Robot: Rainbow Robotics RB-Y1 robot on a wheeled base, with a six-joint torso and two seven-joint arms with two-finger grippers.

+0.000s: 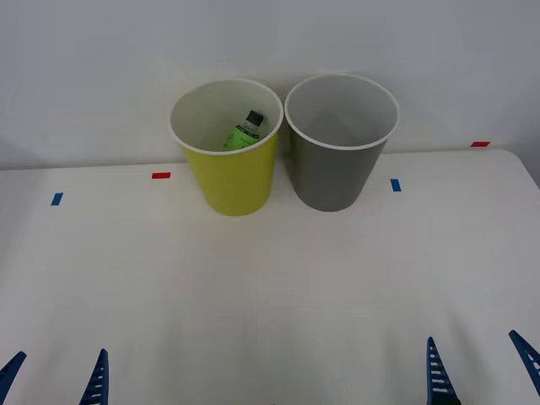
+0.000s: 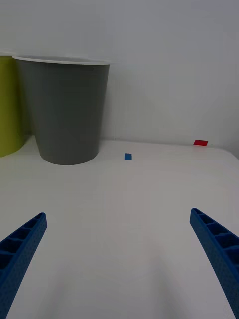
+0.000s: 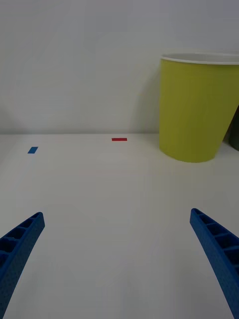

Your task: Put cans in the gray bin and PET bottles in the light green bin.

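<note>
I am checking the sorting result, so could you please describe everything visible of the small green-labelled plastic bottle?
The small plastic bottle with a bright green label lies inside the round yellow-green plastic bin, leaning tilted against the bin's whitish inner wall. Its black cap points up toward the far rim. The label carries white and dark marks. Its lower end is hidden by the bin's near wall. Only the bin touches it.

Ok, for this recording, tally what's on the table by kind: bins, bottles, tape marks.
Bins: 2, the light green bin and the gray bin, side by side.
Bottles: 1, a green-labelled bottle lying inside the light green bin.
Tape marks: 4, two blue and two red.
Total: 7.
</note>
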